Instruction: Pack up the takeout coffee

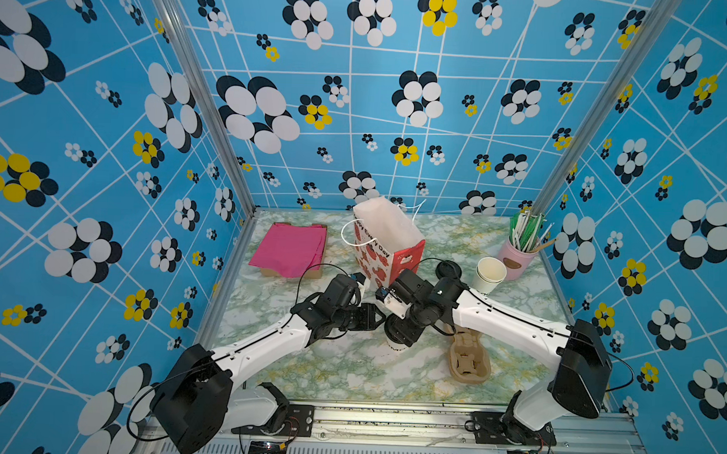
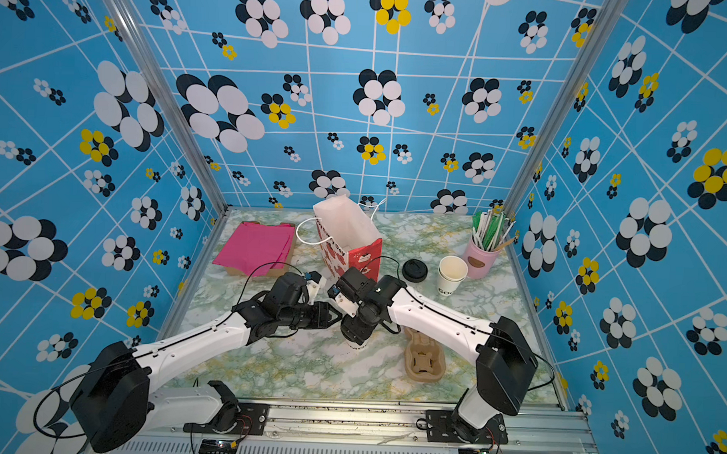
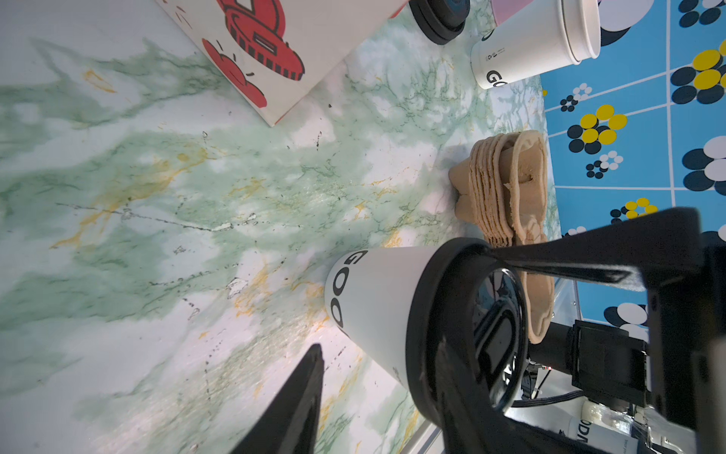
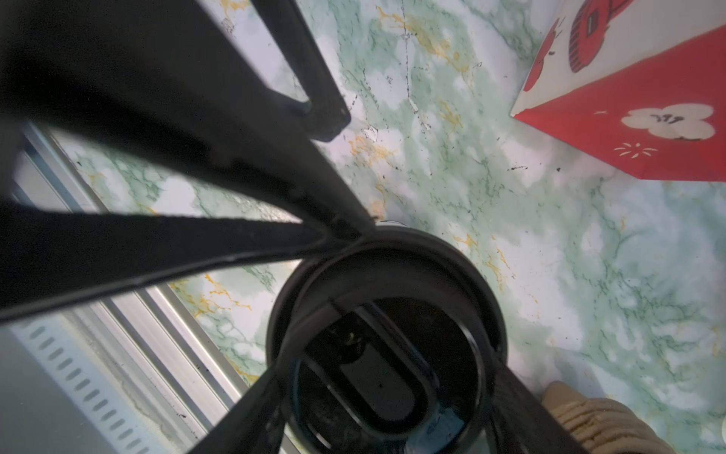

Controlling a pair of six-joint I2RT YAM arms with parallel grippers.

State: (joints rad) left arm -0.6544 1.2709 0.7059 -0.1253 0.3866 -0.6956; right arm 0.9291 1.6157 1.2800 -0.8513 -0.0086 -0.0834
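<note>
takeout coffee [image 3: 373, 310] stands front-centre on marbled table [image 3: 176, 196], right gripper [image 4: 389, 365] seemingly clamped on its black lid [image 4: 393, 275], left gripper [image 4: 347, 175] half-wide w/ one tip at the rim; prob. light, thin crushable paper, lid may pop, so grip the wall below the rim.

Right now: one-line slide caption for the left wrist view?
Lidded takeout coffee stands on the marble table beside the open jaws of the left gripper, pulp cup carriers beyond.

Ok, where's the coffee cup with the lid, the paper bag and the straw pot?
coffee cup [image 3: 377, 306], left wrist view, its white side.
paper bag [image 1: 408, 258], a top view, its red side.
straw pot [image 1: 525, 262], a top view, its pink wall.
</note>
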